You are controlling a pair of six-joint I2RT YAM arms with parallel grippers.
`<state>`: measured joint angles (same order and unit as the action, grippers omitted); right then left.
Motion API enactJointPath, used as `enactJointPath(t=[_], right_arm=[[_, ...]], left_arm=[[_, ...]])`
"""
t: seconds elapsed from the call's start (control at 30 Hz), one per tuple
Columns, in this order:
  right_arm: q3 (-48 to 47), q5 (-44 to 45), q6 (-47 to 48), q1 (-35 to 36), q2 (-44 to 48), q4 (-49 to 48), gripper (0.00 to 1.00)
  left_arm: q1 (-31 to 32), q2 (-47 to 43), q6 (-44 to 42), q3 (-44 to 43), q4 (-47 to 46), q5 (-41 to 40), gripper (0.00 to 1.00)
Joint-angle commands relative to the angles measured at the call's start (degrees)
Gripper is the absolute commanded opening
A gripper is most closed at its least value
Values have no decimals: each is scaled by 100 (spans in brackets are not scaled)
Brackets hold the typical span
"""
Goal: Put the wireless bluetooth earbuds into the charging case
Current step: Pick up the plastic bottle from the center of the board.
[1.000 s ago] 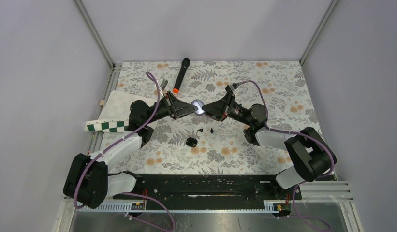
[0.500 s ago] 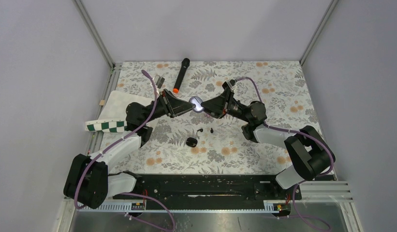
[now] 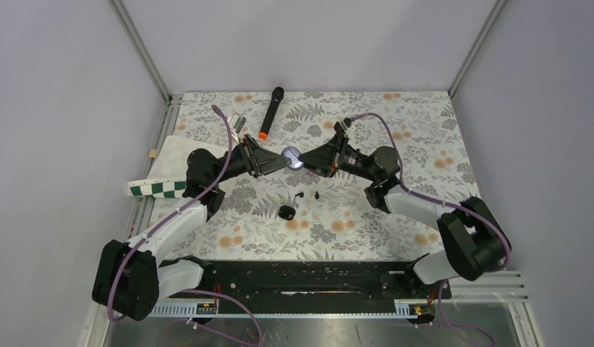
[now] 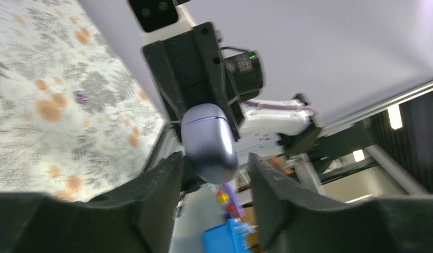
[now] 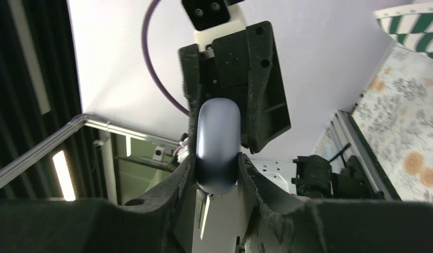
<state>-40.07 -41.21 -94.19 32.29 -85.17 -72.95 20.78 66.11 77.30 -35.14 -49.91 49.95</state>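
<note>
Right gripper (image 5: pixel 217 168) clamped the lilac-grey charging case (image 5: pixel 218 126) in mid-air. Left gripper (image 4: pixel 215 161) bracketed it loosely, one finger clear. Earbuds (image 3: pixel 299 195) lay under the case.

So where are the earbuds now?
Top view: the earbuds lie side by side on the table's middle, just up-right of a black lump.

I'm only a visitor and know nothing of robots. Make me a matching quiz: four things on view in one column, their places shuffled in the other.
1 charging case
2 earbuds
3 microphone
4 checkered cloth

A lying near the middle of the table
B at the table's left edge
C lifted off the table
D towards the table's far side

Pairs: 1-C; 2-A; 3-D; 4-B
</note>
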Motion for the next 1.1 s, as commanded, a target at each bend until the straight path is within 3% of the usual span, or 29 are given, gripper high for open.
enactJointPath(t=[0.0,0.17,0.3,0.4,0.5,0.57,0.73,0.83,1.07], right_arm=[[-205,204,1548,-21,1001,2334,0],[-339,552,2628,-24,1644,4075,0],[-578,674,2847,-22,1792,5090,0],[-837,873,2743,-21,1879,5990,0],[-1202,1046,2454,-36,1849,6869,0],[-1331,958,2010,-75,1741,6903,0],[-1937,648,1728,-116,1310,7501,0],[-2156,479,1616,-140,1068,7619,0],[-2356,93,1464,-140,771,7561,0]], left_arm=[[9,-443,-1506,-571,1636,151,61],[-2,-896,-3188,-1268,4093,-465,97],[-13,-1126,-4457,-1802,5576,-1091,99],[82,-1515,-5363,-1880,6068,-1992,99],[836,-2063,-6719,-1524,6092,-3629,99],[1384,-2424,-7579,-1201,5783,-4599,99],[2112,-3271,-9493,-23,4488,-4941,99],[2668,-3504,-10906,529,4232,-5190,99],[3550,-3228,-12289,1231,3110,-6526,99]])
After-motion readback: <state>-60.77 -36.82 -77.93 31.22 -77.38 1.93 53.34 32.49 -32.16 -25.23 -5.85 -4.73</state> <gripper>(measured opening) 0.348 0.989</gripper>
